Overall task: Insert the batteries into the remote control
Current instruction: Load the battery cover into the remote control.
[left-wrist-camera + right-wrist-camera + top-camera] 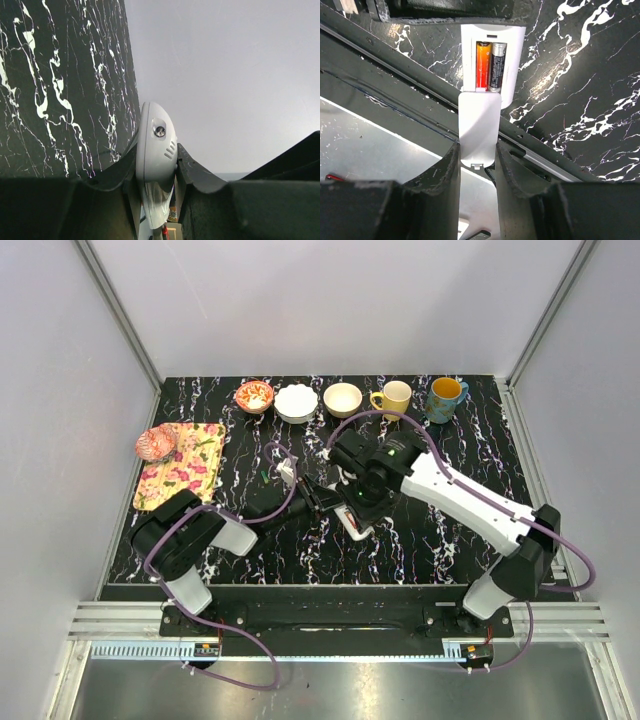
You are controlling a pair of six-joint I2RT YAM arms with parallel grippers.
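Nearest the right wrist camera, the right gripper (477, 155) is clamped on a white battery cover (479, 127), with 1 finger on each long edge.

Directly ahead of it lies the remote control (516, 60), back side up. The remote's long axis runs in line with the cover and with the fingers' reach. The cover's leading edge sits at the near end of the open slot. Both batteries (490, 62) are in that slot, 1 reddish-orange and 1 dark, side by side and lengthwise along the remote.

At the remote's far end, the left gripper (156, 165) is closed on the white body, pinching it across its thickness. The left wrist is rolled, so the tabletop appears upright in the left wrist view.

Judgement: loading is done and only closure remains. The coming move looks like a straight push of the cover along the remote's long axis, away from the right arm, with the left arm bracing. Any sideways skew could jam the cover on its rails.

The table (450, 540) is black marble-patterned and looks hard and flat. Along its far edge stand 3 bowls (296, 402) and 2 mugs (393, 398), well apart from the work. A floral cloth (182, 465) lies at far left. Plain pale walls (330, 300) enclose the cell.
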